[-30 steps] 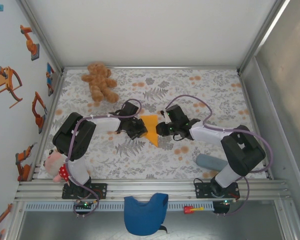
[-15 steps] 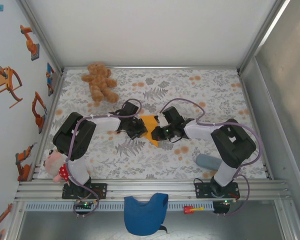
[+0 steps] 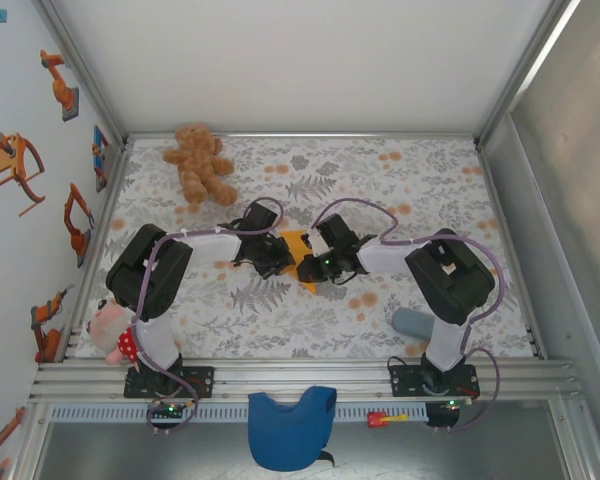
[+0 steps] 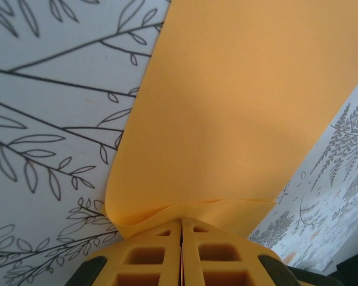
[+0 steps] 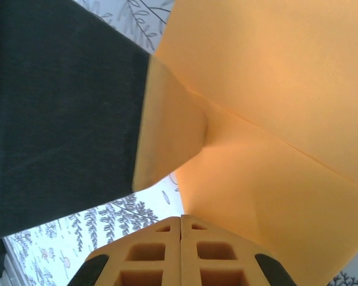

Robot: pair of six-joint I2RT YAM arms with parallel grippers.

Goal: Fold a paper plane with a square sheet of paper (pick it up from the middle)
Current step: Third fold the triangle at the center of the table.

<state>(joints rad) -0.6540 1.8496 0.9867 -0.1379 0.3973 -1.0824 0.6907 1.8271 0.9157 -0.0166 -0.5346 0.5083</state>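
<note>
The table (image 3: 410,190), covered in a leafy grey print, took up most of the enclosure. The left arm (image 3: 155,270) and the right arm (image 3: 450,280) reached in from the near rail and met at its middle. A brown teddy bear (image 3: 202,165) lay near the far left corner, well apart from them. A blue cloth (image 3: 290,425) hung over the near edge between the two bases. A pink stuffed toy (image 3: 110,335) leaned beside the left base, and a grey-blue roll (image 3: 418,323) lay beside the right one.

The orange paper (image 3: 298,245) sat between the two wrists at the table's centre, already creased and mostly hidden under them from above. The left gripper (image 4: 182,223) was clenched on the paper's near edge, which buckled slightly at the tips. The right gripper (image 5: 181,219) was pinched shut at the paper's edge, with no paper between its fingers. Close by it, a dark body crowded the left of its view, and a flap of paper bent up against that body. A small red item (image 3: 382,419) rested on the rail by the right base.
</note>
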